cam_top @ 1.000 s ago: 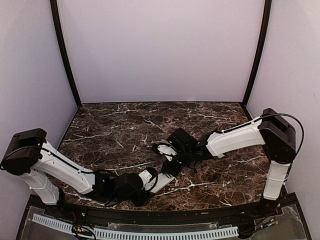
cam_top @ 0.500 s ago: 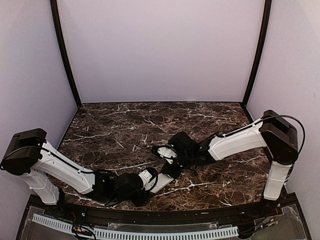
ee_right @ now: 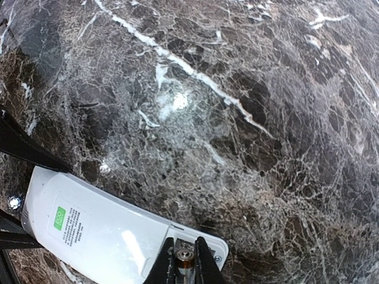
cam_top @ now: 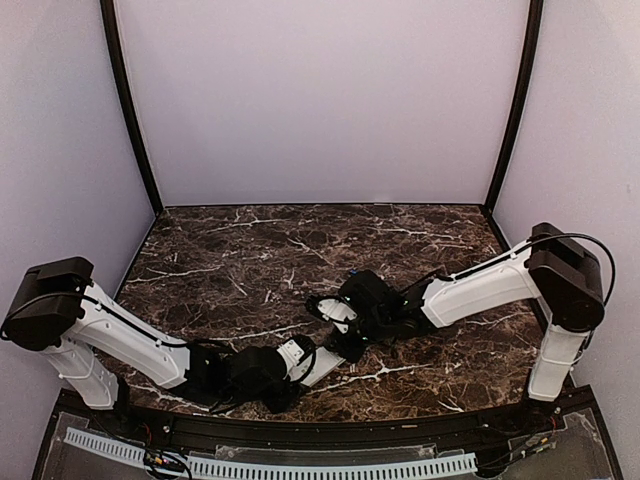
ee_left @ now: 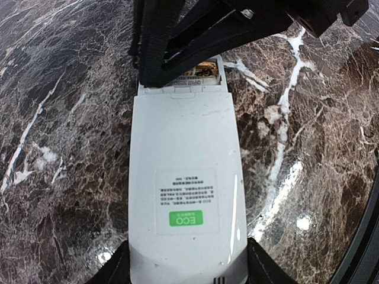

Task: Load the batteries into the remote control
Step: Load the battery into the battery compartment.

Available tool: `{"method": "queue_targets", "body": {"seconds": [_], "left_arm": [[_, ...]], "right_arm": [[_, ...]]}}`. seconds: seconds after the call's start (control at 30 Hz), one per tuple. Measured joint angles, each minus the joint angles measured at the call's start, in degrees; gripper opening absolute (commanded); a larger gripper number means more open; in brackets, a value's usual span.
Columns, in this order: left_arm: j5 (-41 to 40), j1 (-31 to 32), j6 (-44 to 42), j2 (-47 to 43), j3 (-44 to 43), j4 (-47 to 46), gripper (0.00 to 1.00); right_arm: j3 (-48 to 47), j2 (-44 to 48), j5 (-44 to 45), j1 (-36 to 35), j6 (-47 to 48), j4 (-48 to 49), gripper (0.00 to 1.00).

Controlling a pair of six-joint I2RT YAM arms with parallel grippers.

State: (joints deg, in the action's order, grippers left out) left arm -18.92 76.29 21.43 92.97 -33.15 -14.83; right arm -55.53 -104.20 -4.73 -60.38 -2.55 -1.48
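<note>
The white remote control (ee_left: pixel 183 177) lies back side up, its green ECO label showing. My left gripper (ee_left: pixel 188 269) is shut on its near end, a black finger on each side. The open battery compartment (ee_left: pixel 201 71) is at the remote's far end. My right gripper (ee_right: pixel 185 260) is shut on a battery (ee_right: pixel 185 254), whose metal end cap shows between the fingertips. It holds the battery right at the compartment (ee_right: pixel 198 248). From above, the right gripper (cam_top: pixel 345 340) meets the remote (cam_top: pixel 318 365) just ahead of the left gripper (cam_top: pixel 290 362).
Dark marbled tabletop (cam_top: pixel 250 260) spreads all around the remote. A tiny blue speck (cam_top: pixel 351 271) shows on the table behind the right wrist, too small to identify. Pale walls enclose the table at the back and sides.
The right arm has come slightly nearer, its fingertips still at the remote's far end. The left arm and the remote have not moved.
</note>
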Motion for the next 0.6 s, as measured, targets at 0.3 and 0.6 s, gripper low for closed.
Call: {"method": "queue_targets", "body": {"seconds": [0.3,0.6], "left_arm": [[0.04,0.02,0.66,-0.11,0.00,0.15,0.19],[0.07,0.02,0.90,-0.20,0.00,0.17,0.19]], "right_arm": [[-1.36,-0.35,1.81,-0.33,-2.32,-3.74,0.14],[-2.08,-0.13,2.01,-0.50,-2.54,-5.01,0.20]]}}
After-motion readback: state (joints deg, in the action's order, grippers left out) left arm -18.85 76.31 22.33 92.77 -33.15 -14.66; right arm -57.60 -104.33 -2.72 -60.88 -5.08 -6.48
